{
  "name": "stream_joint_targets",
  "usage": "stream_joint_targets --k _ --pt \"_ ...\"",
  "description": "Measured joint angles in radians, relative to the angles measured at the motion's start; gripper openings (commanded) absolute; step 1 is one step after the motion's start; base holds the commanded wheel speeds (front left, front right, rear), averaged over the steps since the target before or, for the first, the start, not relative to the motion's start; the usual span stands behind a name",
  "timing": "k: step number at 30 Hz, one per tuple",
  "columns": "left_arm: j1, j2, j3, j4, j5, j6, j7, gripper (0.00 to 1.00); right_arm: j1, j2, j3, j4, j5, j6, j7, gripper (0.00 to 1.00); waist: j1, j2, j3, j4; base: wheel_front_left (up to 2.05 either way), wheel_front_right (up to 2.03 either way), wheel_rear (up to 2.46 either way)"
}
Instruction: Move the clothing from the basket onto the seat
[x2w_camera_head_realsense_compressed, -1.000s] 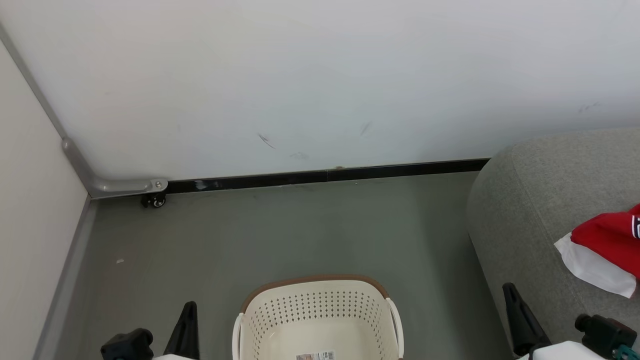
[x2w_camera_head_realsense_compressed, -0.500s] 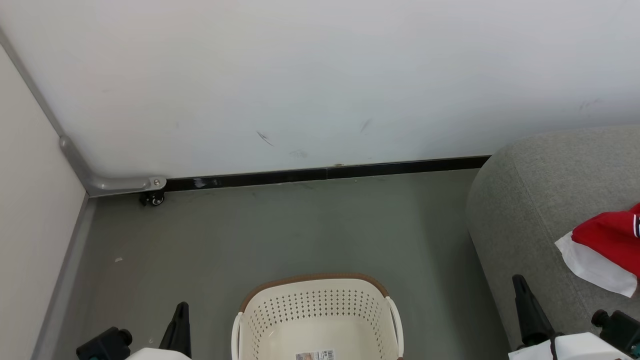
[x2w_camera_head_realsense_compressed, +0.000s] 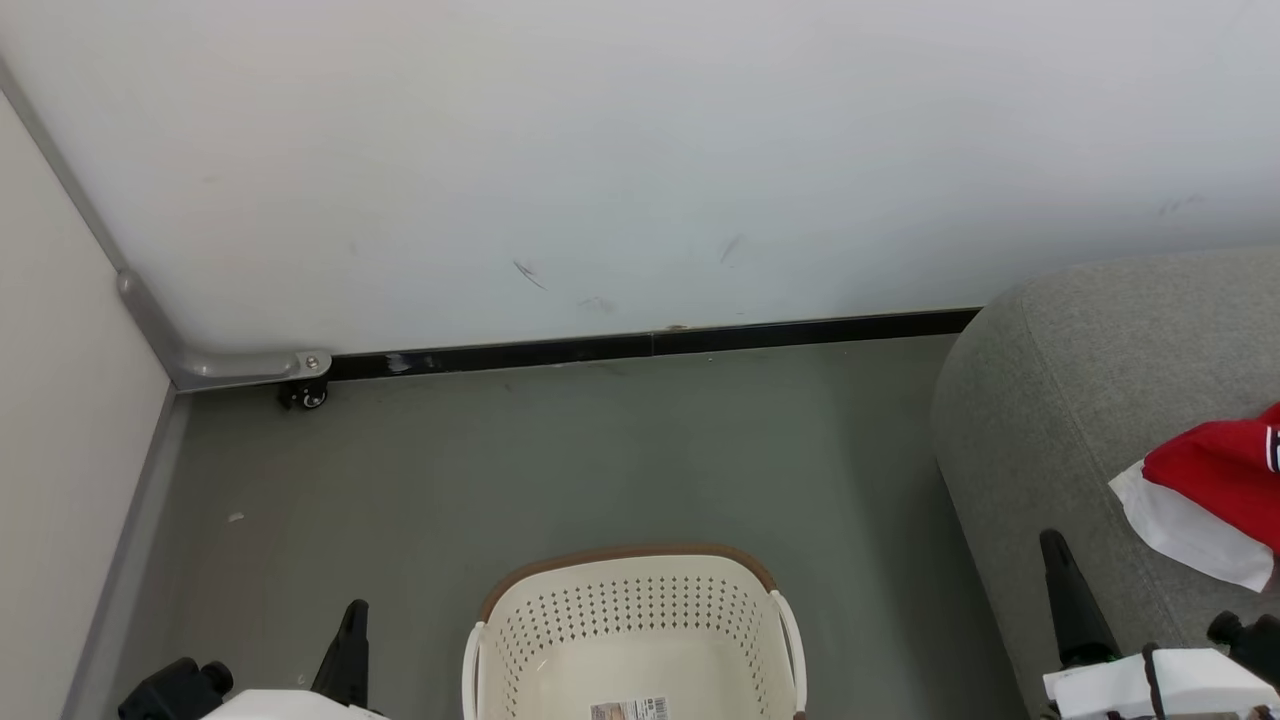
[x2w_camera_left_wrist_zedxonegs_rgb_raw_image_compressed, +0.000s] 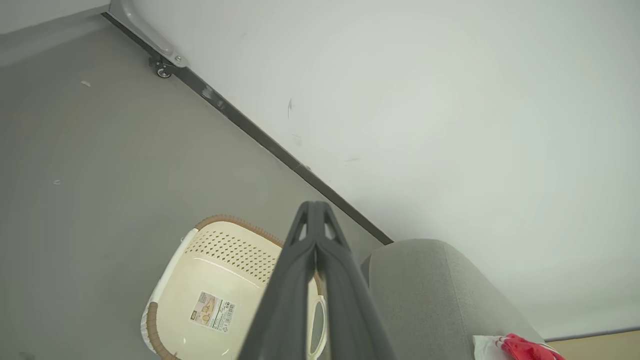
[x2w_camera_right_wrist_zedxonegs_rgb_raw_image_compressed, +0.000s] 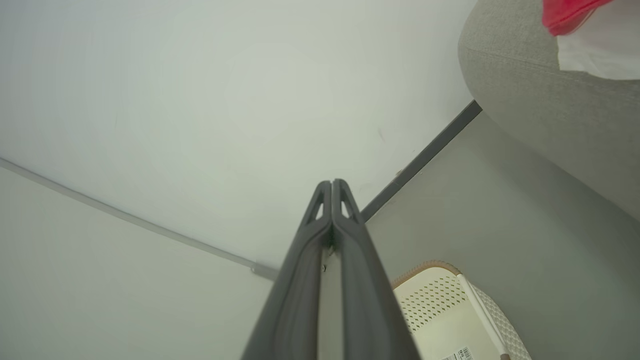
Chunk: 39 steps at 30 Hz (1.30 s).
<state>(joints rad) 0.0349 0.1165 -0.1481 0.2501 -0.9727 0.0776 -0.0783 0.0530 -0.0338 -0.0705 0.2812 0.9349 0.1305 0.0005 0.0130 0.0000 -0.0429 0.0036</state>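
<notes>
Two empty effectors: the left gripper (x2w_camera_head_realsense_compressed: 349, 640) and right gripper (x2w_camera_head_realsense_compressed: 1066, 592), jaws pressed together, have drawn away from the bare basket (x2w_camera_head_realsense_compressed: 628, 558). The clothing (x2w_camera_head_realsense_compressed: 1215, 470) lies right of it on the seat (x2w_camera_head_realsense_compressed: 1050, 400), so the transfer is apparently complete.

Cream perforated basket (x2w_camera_head_realsense_compressed: 630, 620), grey seat (x2w_camera_head_realsense_compressed: 1080, 400), red-and-white clothing (x2w_camera_head_realsense_compressed: 1215, 490).
</notes>
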Motion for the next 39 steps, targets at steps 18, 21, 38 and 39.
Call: stream_joint_targets --k 18,21,38,39 --pt "-0.024 -0.021 0.070 0.001 -0.252 -0.069 0.054 0.00 -0.045 0.000 -0.025 -0.001 0.252 0.000 0.040 0.00 -0.0113 0.0000 0.024 -0.001 0.00 0.00 0.00" --pt "-0.036 -0.023 0.082 0.001 -0.291 -0.079 0.064 0.00 -0.058 0.000 -0.029 -0.001 0.291 0.000 0.050 0.00 -0.0117 0.0000 0.027 -0.002 0.00 0.00 0.00" --pt "-0.062 -0.039 0.154 0.002 -0.540 -0.153 0.126 0.00 -0.096 -0.001 -0.055 -0.002 0.542 0.000 0.089 0.00 -0.0123 0.0000 0.041 -0.003 0.00 0.00 0.00" --pt "-0.063 -0.040 0.159 0.002 -0.555 -0.158 0.130 0.00 -0.101 -0.001 -0.056 -0.003 0.557 0.000 0.090 0.00 -0.0123 0.0000 0.041 -0.003 0.00 0.00 0.00"
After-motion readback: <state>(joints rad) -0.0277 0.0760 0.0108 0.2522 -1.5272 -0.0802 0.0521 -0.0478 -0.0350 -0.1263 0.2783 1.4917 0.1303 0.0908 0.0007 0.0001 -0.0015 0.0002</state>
